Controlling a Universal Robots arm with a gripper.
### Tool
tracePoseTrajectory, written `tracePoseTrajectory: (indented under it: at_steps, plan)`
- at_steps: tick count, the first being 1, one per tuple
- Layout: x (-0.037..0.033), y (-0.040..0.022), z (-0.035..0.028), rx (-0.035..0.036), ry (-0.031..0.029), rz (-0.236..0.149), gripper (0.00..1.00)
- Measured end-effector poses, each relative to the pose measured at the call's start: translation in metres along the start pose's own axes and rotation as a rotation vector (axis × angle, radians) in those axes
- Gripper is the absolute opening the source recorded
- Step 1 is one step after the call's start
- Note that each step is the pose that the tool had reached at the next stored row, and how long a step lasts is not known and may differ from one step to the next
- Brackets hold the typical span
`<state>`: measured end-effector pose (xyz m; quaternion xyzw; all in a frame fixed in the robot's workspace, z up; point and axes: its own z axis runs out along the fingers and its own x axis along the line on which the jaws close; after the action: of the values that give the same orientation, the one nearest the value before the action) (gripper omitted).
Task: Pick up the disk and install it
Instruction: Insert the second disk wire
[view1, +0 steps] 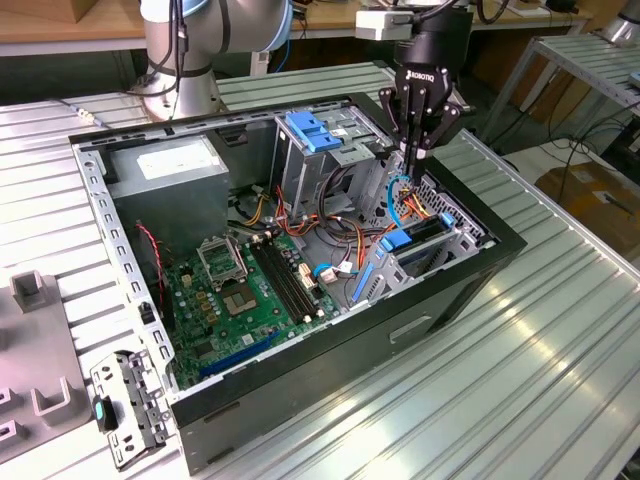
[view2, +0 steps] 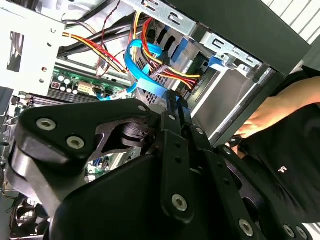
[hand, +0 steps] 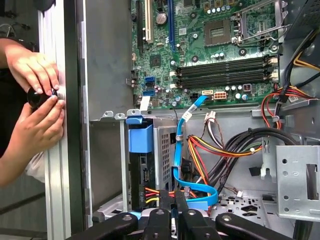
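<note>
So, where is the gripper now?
The gripper hangs inside the open case toward the exterior view's right, just above the blue cable by the drive cage.

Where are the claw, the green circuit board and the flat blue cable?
claw (view1: 418, 150), exterior view, its fingertips.
green circuit board (hand: 200, 55), first wrist view, its middle.
flat blue cable (hand: 179, 150), first wrist view, its upright stretch.

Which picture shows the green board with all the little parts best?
The first wrist view: the green board faces the camera, unobstructed, sockets and slots plain. The exterior view shows it whole but slanted and farther off. The second wrist view catches a sliver behind cables.
</note>
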<state>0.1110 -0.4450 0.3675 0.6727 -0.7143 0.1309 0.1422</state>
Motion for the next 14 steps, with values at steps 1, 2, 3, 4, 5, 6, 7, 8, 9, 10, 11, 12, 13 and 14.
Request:
tracePoseTrajectory:
  at_steps: [1, 2, 3, 4, 5, 6, 7, 8, 9, 10, 11, 12, 13, 14]
  plan:
    - [0.0, 0.0, 0.0, 0.0, 0.0, 0.0, 0.17]
    - [0.0, 0.0, 0.0, 0.0, 0.0, 0.0, 0.17]
    - [-0.0001, 0.0, 0.0001, 0.0, 0.0001, 0.0, 0.23]
    - [-0.0002, 0.0, 0.0003, 0.0, 0.0003, 0.0, 0.23]
    - [-0.0003, 0.0, 0.0007, 0.0, 0.0003, 0.0, 0.22]
    - [-0.0003, 0.0, 0.0008, 0.0, 0.0004, 0.0, 0.16]
    - [-0.0004, -0.0001, 0.0009, 0.0, 0.0005, 0.0, 0.16]
    - [-0.0004, -0.0001, 0.001, 0.0, 0.0005, 0.0, 0.16]
    - [-0.0005, -0.0001, 0.0011, 0.0, 0.0005, 0.0, 0.16]
    - [-0.0004, -0.0001, 0.0013, 0.0, 0.0001, 0.0, 0.16]
    - [-0.0003, 0.0005, 0.0017, 0.0005, -0.0006, 0.0, 0.16]
    - [-0.0004, 0.0027, 0.0023, 0.0042, -0.0008, 0.001, 0.16]
    - [-0.0005, 0.0082, 0.0034, 0.0098, -0.0013, 0.003, 0.16]
    - [-0.0008, 0.015, 0.0052, 0.0128, -0.0015, 0.004, 0.16]
